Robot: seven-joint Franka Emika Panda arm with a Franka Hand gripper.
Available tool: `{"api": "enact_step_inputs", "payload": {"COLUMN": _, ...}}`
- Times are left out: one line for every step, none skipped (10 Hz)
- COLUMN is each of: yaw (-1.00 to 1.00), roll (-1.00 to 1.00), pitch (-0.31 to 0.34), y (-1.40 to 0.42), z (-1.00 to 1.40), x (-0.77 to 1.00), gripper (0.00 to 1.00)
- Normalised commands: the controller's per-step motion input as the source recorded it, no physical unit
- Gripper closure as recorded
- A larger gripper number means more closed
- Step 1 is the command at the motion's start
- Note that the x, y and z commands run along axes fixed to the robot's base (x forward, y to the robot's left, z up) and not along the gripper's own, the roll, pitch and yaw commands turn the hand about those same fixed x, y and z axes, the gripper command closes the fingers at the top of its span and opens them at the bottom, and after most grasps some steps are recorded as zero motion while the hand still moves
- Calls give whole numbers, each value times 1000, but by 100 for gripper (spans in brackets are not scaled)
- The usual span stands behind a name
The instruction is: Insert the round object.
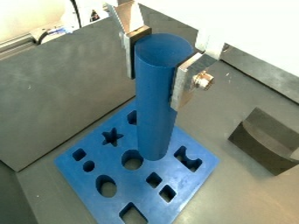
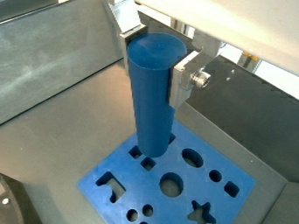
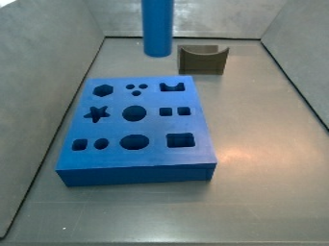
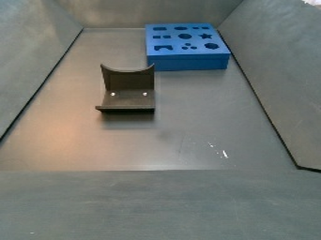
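Observation:
My gripper is shut on the top of the round object, a tall smooth blue cylinder peg held upright; both wrist views show this. The peg hangs above the flat blue block with shaped holes, and its lower end hides part of the block's top. In a side view the peg hangs well above the floor, over the far edge of the block; the gripper is out of frame there. The other side view shows only the block, not the peg or the gripper.
A small dark olive block with a curved notch stands on the floor beyond the blue block; it also shows in a wrist view and a side view. Grey walls enclose the floor on all sides.

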Motion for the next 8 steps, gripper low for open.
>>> {"api": "enact_step_inputs", "payload": {"yaw": 100, "roll": 86, "pitch": -11, "y": -129, "z": -1000, "x": -320, "gripper": 100}}
{"api": "enact_step_inputs", "payload": {"yaw": 103, "roll": 56, "pitch": 0, "y": -186, "z": -1000, "x": -323, "gripper": 100}}
{"api": "enact_step_inputs", "payload": {"yaw": 43, "roll": 80, "pitch": -19, "y": -94, "z": -1000, "x": -137, "gripper": 100}}
{"api": "enact_step_inputs", "payload": {"yaw": -20, "roll": 326, "pitch": 64, "y": 0, "z": -560, "x": 0, "gripper": 100}}
{"api": "enact_step_inputs", "payload": {"yaw": 0, "roll": 267, "pitch": 0, "y": 0, "z": -700, "x": -331, "gripper": 100}}
{"api": "enact_step_inputs", "payload": {"yaw": 0, "roll": 161, "pitch": 0, "y": -34, "z": -729, "x": -537, "gripper": 100}}
{"api": "enact_step_inputs", "payload": {"yaw": 0, "roll": 161, "pitch": 0, "y": -151, "z": -474, "x": -314, "gripper": 100}}
{"api": "enact_step_inputs", "payload": {"yaw": 0, "roll": 0, "pitch": 0, "y": -91, "z": -183, "x": -97, "gripper": 100}}
